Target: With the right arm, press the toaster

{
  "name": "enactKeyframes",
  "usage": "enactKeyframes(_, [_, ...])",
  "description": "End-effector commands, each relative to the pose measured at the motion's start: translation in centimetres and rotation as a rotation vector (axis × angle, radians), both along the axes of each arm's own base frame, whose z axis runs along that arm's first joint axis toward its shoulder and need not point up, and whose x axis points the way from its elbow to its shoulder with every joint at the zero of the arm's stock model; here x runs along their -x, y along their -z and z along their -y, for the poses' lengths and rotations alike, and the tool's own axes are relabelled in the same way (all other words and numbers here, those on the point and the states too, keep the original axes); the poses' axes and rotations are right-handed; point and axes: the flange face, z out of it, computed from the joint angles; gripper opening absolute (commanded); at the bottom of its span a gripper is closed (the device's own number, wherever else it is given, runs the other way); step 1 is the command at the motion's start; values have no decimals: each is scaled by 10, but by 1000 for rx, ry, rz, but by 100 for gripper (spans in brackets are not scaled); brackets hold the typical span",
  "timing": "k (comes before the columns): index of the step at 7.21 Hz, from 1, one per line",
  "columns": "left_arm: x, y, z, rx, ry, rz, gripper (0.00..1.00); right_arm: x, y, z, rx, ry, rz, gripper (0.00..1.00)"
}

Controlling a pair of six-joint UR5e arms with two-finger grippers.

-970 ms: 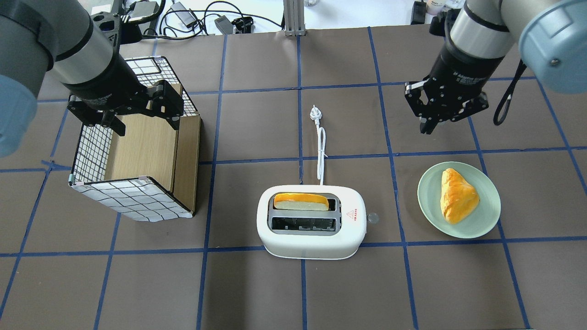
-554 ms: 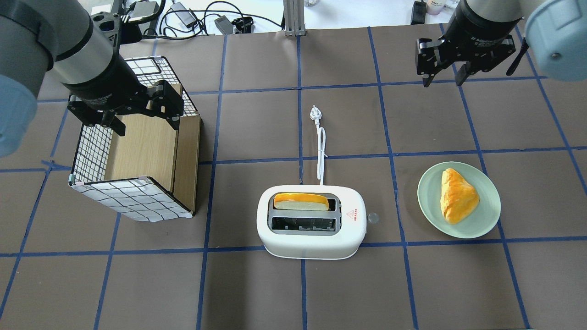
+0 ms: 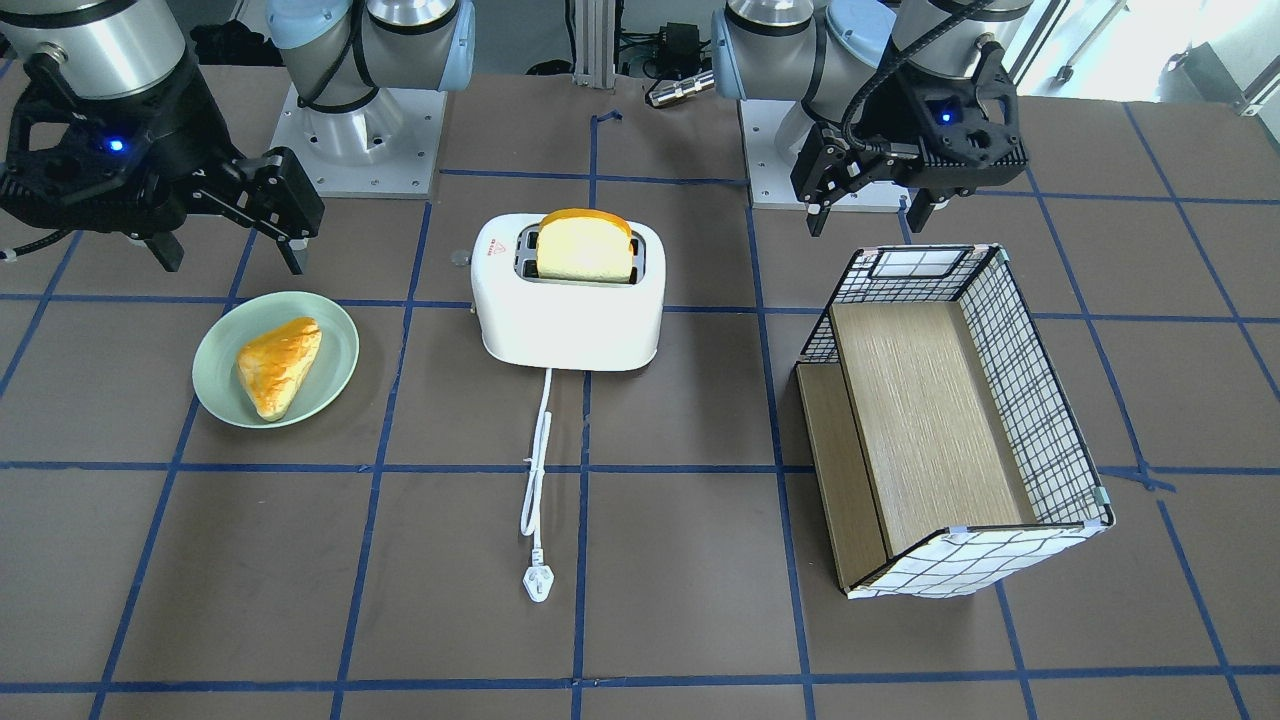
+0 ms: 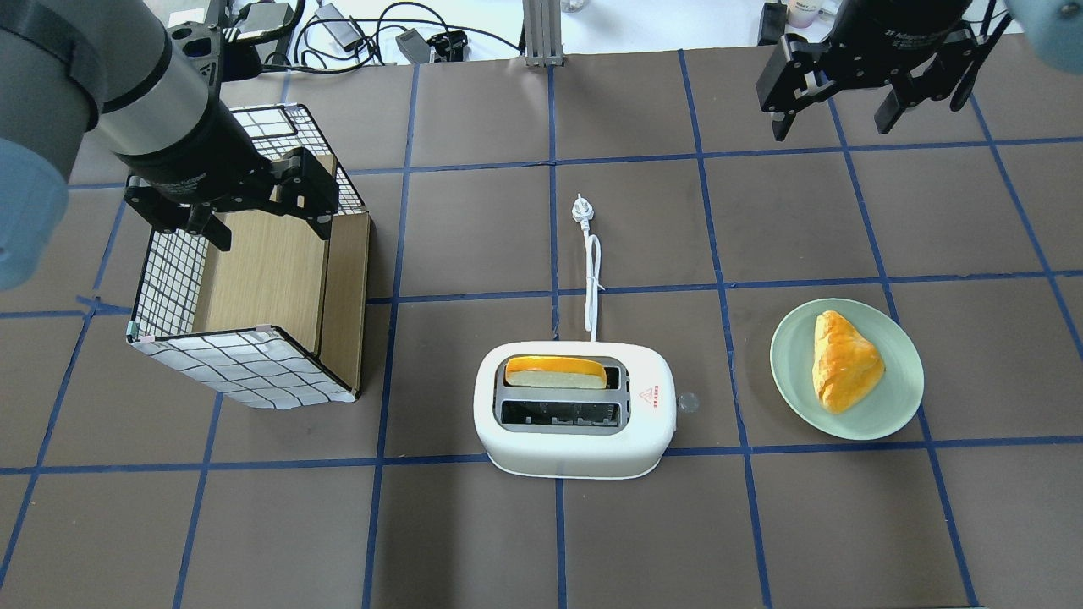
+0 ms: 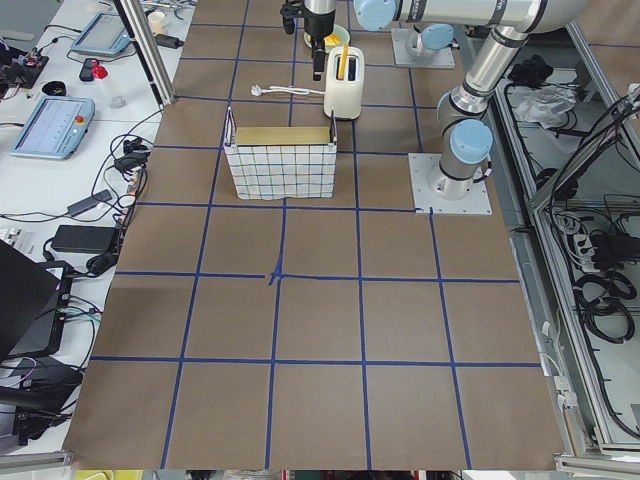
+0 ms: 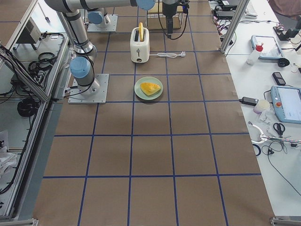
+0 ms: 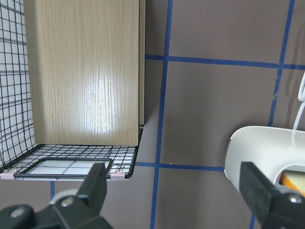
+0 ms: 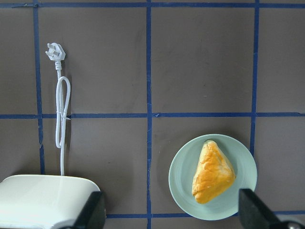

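Overhead view. Bare mat [image 4: 795, 220] spans the right half of the frame, from the right gripper [image 4: 831, 128] at upper right, fingers spread, down to the toaster [image 4: 575, 431] at lower centre. The knob [image 4: 687, 403] on the toaster's right end has open mat around it. The plate [image 4: 795, 381] with its pastry [image 4: 844, 361] lies near, further right. The cord [image 4: 594, 279] and plug [image 4: 580, 209] run up-frame from the toaster. A bread slice [image 4: 556, 372] fills the upper slot. The basket [image 4: 245, 364] and the spread left gripper [image 4: 272, 233] block the upper left.

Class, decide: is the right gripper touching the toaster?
Apart. The overhead view shows the right gripper hanging near the far edge, with brown mat showing between it and the toaster.
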Motion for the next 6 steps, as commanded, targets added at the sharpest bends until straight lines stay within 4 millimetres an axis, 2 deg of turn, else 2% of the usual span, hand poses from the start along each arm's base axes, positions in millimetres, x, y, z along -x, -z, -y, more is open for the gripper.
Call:
enactKeyframes(1, [0,0,0,1,0,0,100,-1,0,5,15,-2,16,100])
enactKeyframes(3, [0,0,0,1,0,0,100,-4,7,2,-1,12,17,100])
enactKeyframes(6, [0,0,0,-1,0,0,100,-9,9,-2,-21,57,67,100])
